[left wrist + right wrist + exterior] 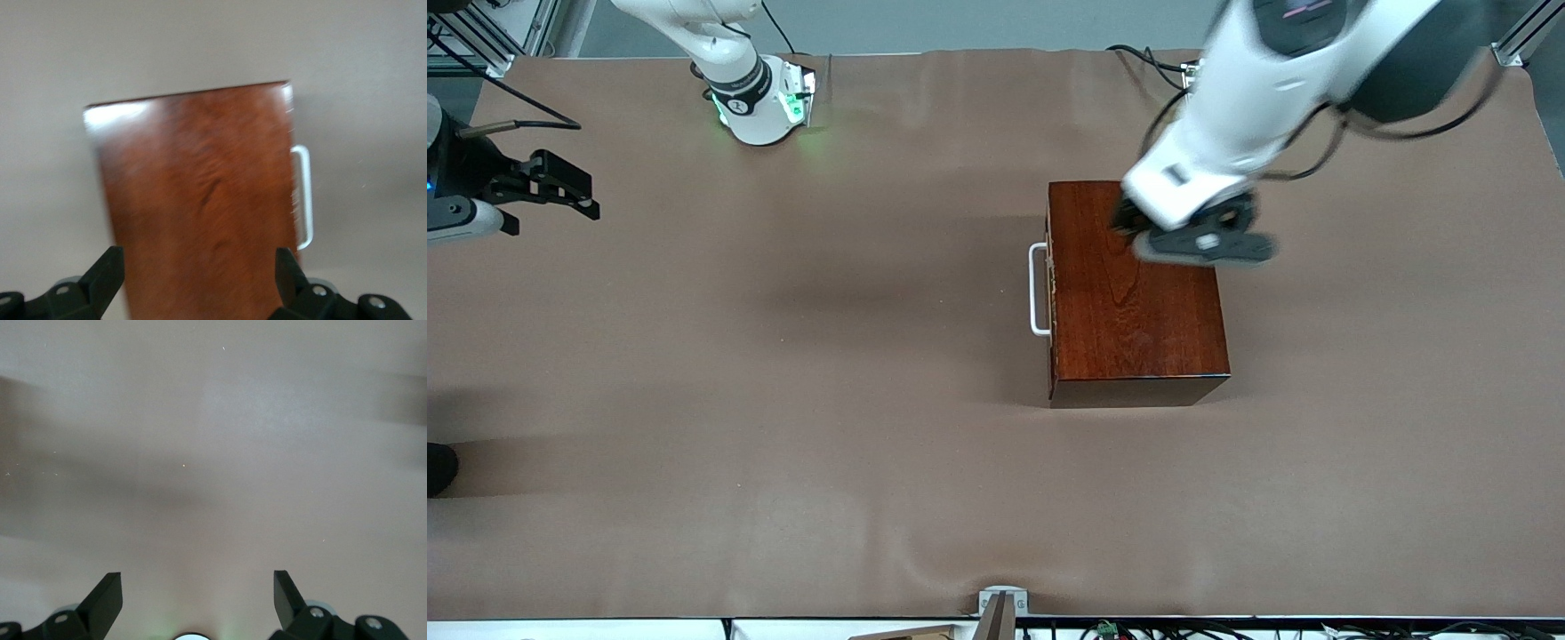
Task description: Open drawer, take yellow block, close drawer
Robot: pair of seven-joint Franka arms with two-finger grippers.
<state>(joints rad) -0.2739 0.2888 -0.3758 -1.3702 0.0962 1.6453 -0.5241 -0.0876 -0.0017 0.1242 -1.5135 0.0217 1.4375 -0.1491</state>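
The glossy mahogany box [1138,293] stands on the table toward the left arm's end. Its drawer [1052,293] sits flush in the box, and the white bar handle [1038,289] faces the right arm's end. The yellow block is hidden. My left gripper [1183,231] hangs over the box's end nearest the robots' bases. In the left wrist view it [199,267] is open, with the box top [200,187] and handle [304,197] below and nothing between its fingers. My right gripper [569,191] waits open at the right arm's end, over bare table [198,590].
A brown cover [783,400] spans the whole table. The right arm's base [756,98] glows green at the table's edge by the robots. Cables [1147,58] lie near the left arm's base. A small metal bracket [1000,604] sits at the edge nearest the front camera.
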